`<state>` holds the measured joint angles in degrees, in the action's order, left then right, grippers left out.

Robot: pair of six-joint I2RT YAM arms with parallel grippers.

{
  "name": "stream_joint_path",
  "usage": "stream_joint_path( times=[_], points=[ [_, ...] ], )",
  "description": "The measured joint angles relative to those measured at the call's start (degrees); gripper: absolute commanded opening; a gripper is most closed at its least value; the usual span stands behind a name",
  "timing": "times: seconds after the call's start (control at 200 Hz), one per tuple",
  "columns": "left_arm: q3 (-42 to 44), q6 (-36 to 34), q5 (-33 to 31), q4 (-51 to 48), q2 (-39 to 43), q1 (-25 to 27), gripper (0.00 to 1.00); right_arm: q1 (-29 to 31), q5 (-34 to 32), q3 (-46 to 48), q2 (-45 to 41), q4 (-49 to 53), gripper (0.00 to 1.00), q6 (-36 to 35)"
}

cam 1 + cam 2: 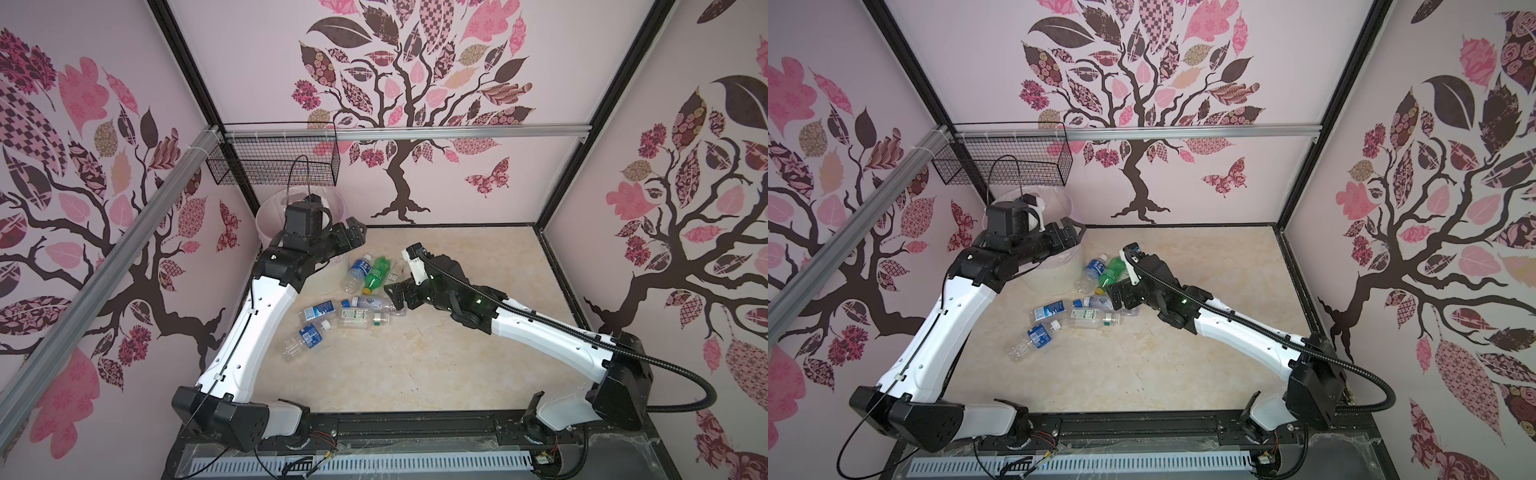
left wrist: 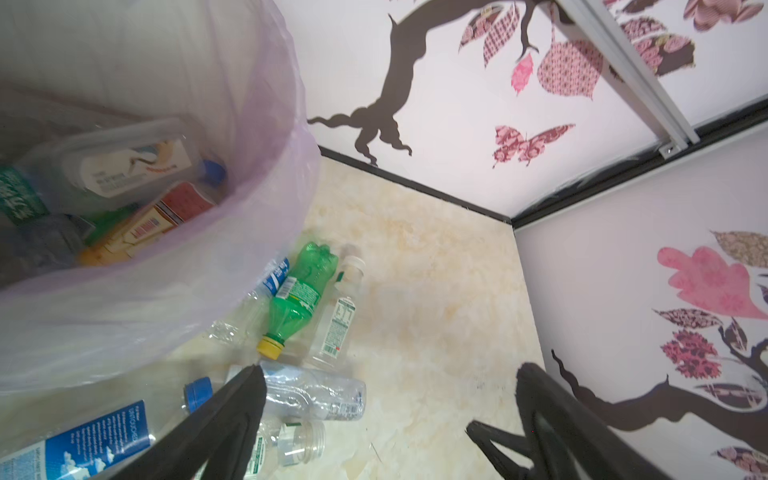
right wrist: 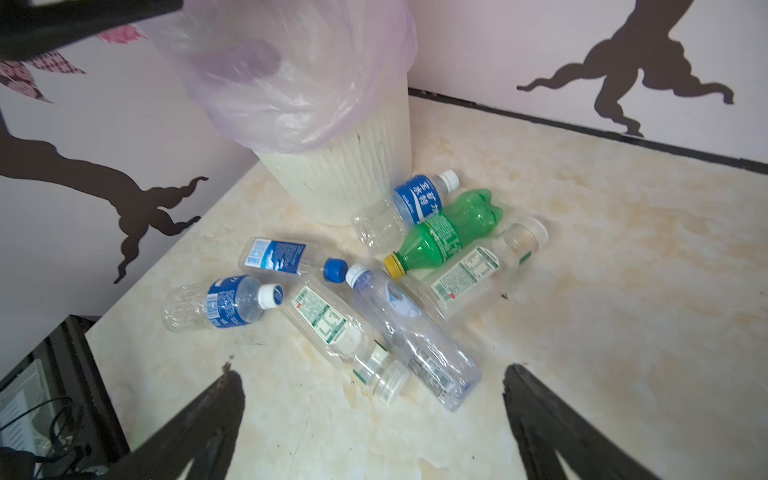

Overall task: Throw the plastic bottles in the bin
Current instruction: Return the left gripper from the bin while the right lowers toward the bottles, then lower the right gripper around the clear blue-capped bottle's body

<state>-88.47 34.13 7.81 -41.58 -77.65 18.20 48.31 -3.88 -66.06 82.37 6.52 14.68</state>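
Several plastic bottles lie on the marbled floor beside the bin (image 1: 262,219) (image 1: 1054,279). Among them are a green bottle (image 1: 376,272) (image 3: 449,232) with a yellow cap, blue-labelled clear ones (image 1: 358,269) (image 3: 232,305) and white-capped clear ones (image 3: 328,328). More bottles (image 2: 137,166) rest inside the bin's pale liner (image 2: 257,124). My left gripper (image 1: 353,232) (image 2: 390,374) hangs open and empty over the bin's rim. Well above the pile, my right gripper (image 1: 395,296) (image 3: 374,374) is open, holding nothing.
A black wire mesh basket (image 1: 274,163) hangs on the back wall above the bin. Patterned walls close three sides, with a metal rail (image 1: 104,270) along the left. Bare floor (image 1: 457,332) stretches right of the pile.
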Motion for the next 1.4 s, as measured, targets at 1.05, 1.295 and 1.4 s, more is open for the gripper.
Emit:
stream_joint_path(
  times=[1.05,1.295,1.4],
  points=[
    [27.5,6.5,3.7,4.3,9.2,5.4,0.97,-8.0,10.0,8.3,18.8,-15.8,0.88,3.1],
    [30.4,6.6,3.2,3.9,10.0,5.4,0.97,-8.0,12.4,7.2,22.5,-16.3,0.83,3.1],
    [30.8,6.6,2.8,3.8,10.2,5.4,0.97,-8.0,13.3,7.2,23.1,-16.1,0.81,3.1]
  ],
)
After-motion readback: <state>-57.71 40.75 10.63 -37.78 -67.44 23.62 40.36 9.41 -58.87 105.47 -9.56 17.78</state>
